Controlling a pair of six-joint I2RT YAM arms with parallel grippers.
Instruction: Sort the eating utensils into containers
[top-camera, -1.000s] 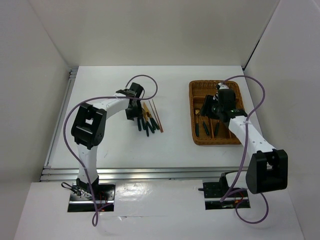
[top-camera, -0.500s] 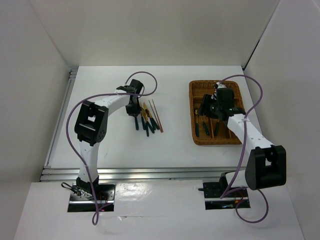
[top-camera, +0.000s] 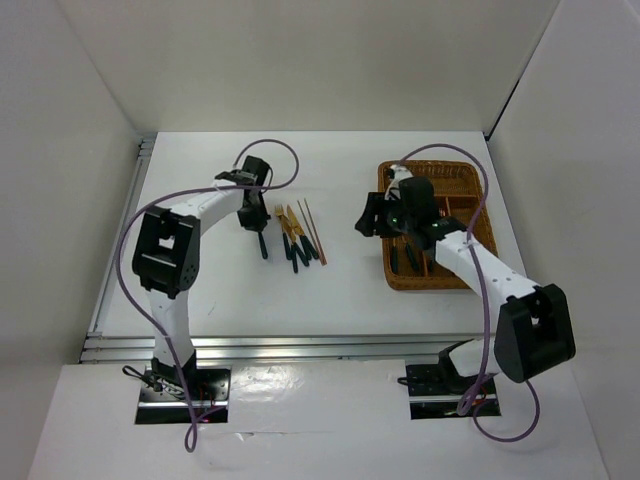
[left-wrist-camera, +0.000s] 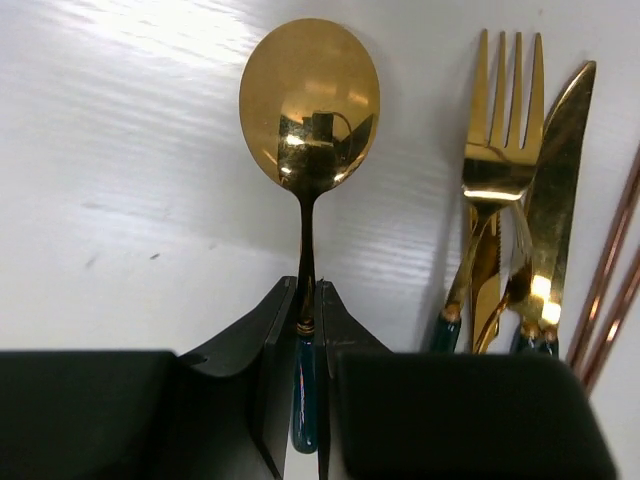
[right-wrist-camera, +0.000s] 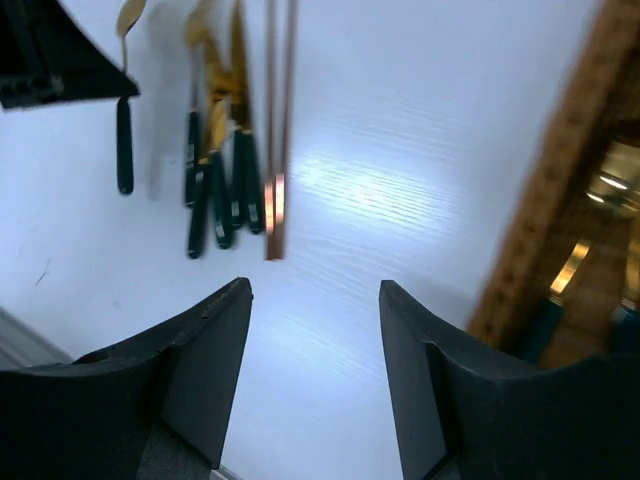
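Observation:
My left gripper (top-camera: 254, 212) (left-wrist-camera: 306, 287) is shut on a spoon (left-wrist-camera: 308, 105) with a gold head and a dark green handle (top-camera: 262, 244), gripping it where neck meets handle, low over the white table. To its right lie a gold fork (left-wrist-camera: 497, 130), a knife (left-wrist-camera: 560, 150) and more cutlery in a loose pile (top-camera: 294, 242), with two brown chopsticks (top-camera: 313, 230) (right-wrist-camera: 279, 120) beside them. My right gripper (top-camera: 368, 218) (right-wrist-camera: 315, 300) is open and empty above bare table, between the pile and the brown wicker tray (top-camera: 432, 281) (right-wrist-camera: 545, 230).
Several green-handled utensils (top-camera: 405, 258) lie in the tray's compartments. White walls enclose the table on the left, back and right. An aluminium rail (top-camera: 280, 345) runs along the near edge. Purple cables loop above both arms.
My left gripper has shifted left with the spoon, away from the pile. My right gripper has swung left out of the tray and over the table towards the pile.

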